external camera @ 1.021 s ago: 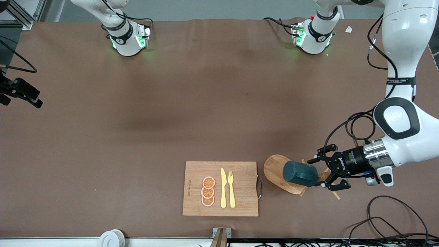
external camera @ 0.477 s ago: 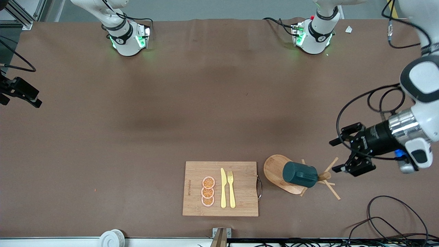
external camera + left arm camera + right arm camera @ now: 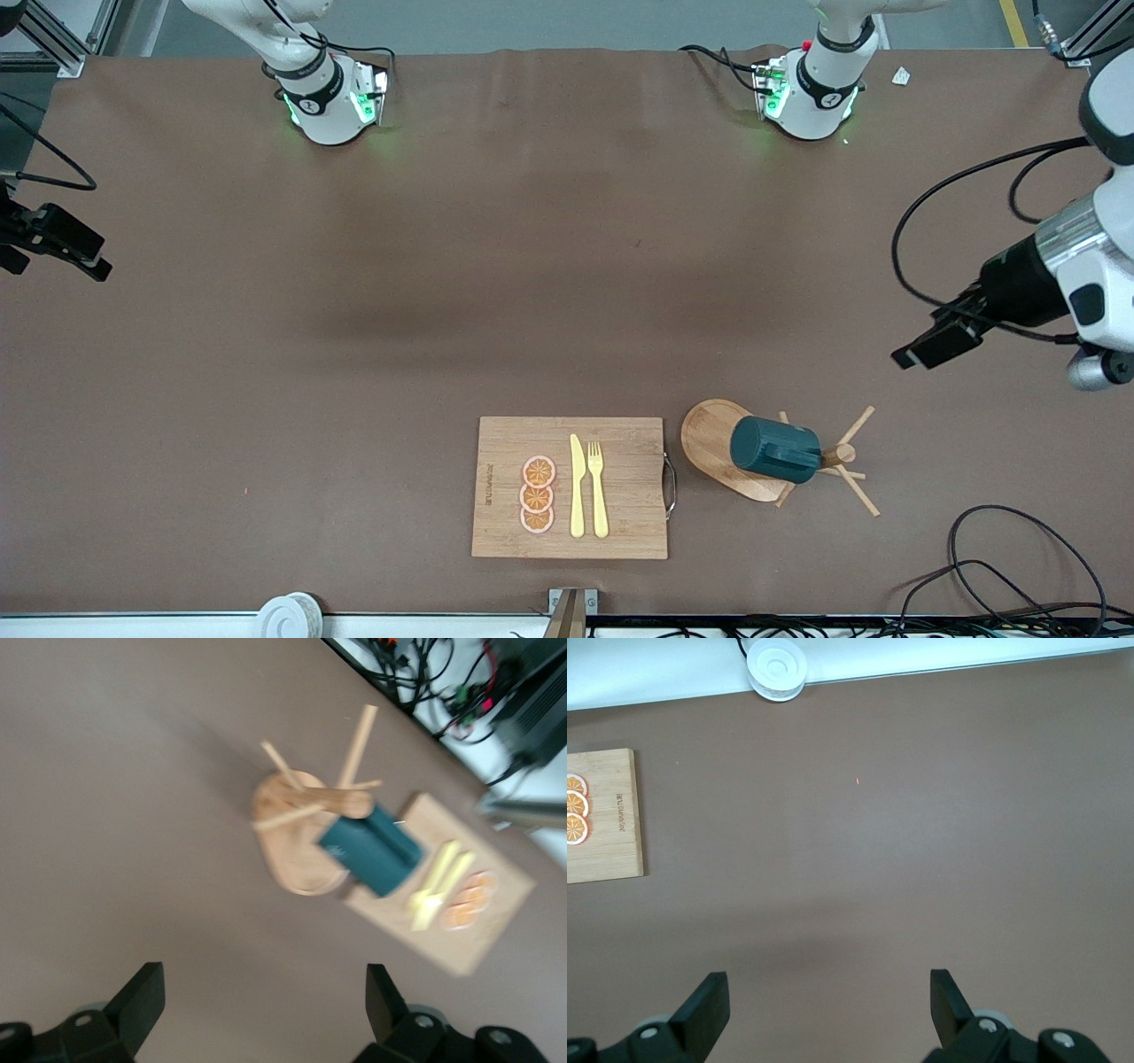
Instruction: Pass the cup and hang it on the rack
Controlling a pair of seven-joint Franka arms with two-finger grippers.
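The dark teal cup (image 3: 773, 449) hangs on its side from a peg of the wooden rack (image 3: 709, 437), beside the rack's post. Both also show in the left wrist view, the cup (image 3: 368, 850) against the rack (image 3: 297, 873). My left gripper (image 3: 917, 353) is open and empty in the air, over bare table toward the left arm's end, apart from the rack; it shows in its own view (image 3: 263, 992) too. My right gripper (image 3: 55, 257) waits open and empty at the right arm's end of the table, seen also in its own view (image 3: 826, 992).
A bamboo cutting board (image 3: 496, 461) with a yellow knife, a fork and three orange slices lies beside the rack, toward the right arm's end. A white roll (image 3: 288, 616) sits at the table edge nearest the front camera. Cables (image 3: 1001, 549) lie near the rack.
My left gripper has drawn back from the rack and cup, rising toward the left arm's end of the table. The cup stays hanging on the rack. The right arm has not moved.
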